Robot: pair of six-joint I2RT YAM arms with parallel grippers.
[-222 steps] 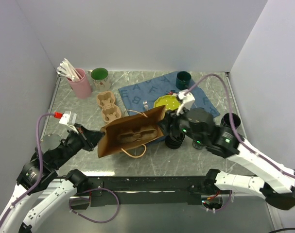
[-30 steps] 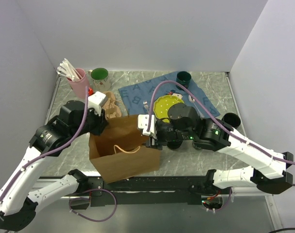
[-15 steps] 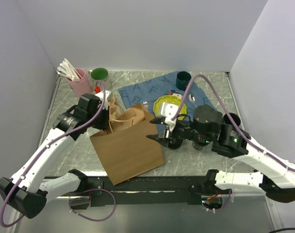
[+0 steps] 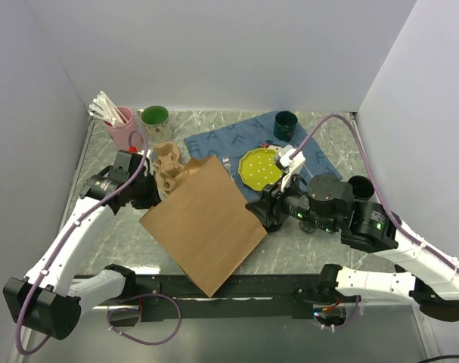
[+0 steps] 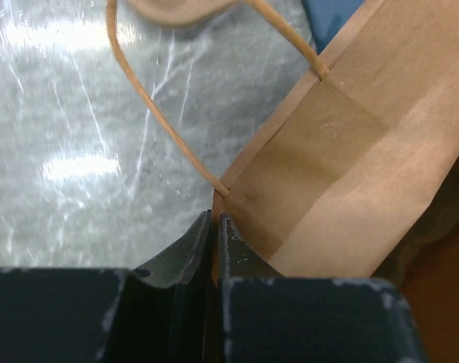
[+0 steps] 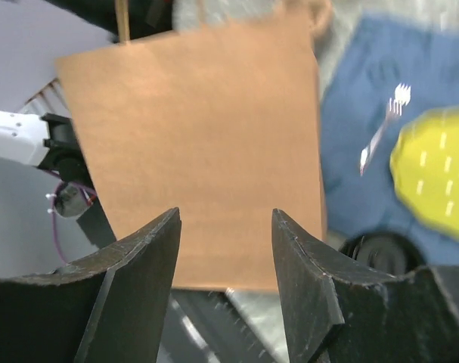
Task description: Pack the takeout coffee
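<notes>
A brown paper bag (image 4: 206, 225) lies tilted in the middle of the table, its mouth toward the back left. My left gripper (image 4: 148, 193) is shut on the bag's rim (image 5: 268, 189), beside its string handle (image 5: 150, 113). My right gripper (image 4: 266, 214) is open and empty at the bag's right edge (image 6: 206, 144). One black ribbed coffee cup (image 4: 277, 221) stands just under it, and its lid (image 6: 380, 249) shows in the right wrist view. The other black cup (image 4: 361, 187) stands at the far right, partly behind the right arm.
A tan cup carrier (image 4: 167, 165) sits behind the bag's mouth. A blue cloth (image 4: 214, 144) holds a yellow plate (image 4: 261, 167), a fork (image 4: 227, 162) and a dark green mug (image 4: 286, 121). A pink utensil cup (image 4: 122, 127) and an open cup with a green inside (image 4: 155, 117) stand at the back left.
The bag has gone from standing open to tipped flat, its mouth swung to the back left with my left gripper. My right gripper has drawn back off the bag to the right.
</notes>
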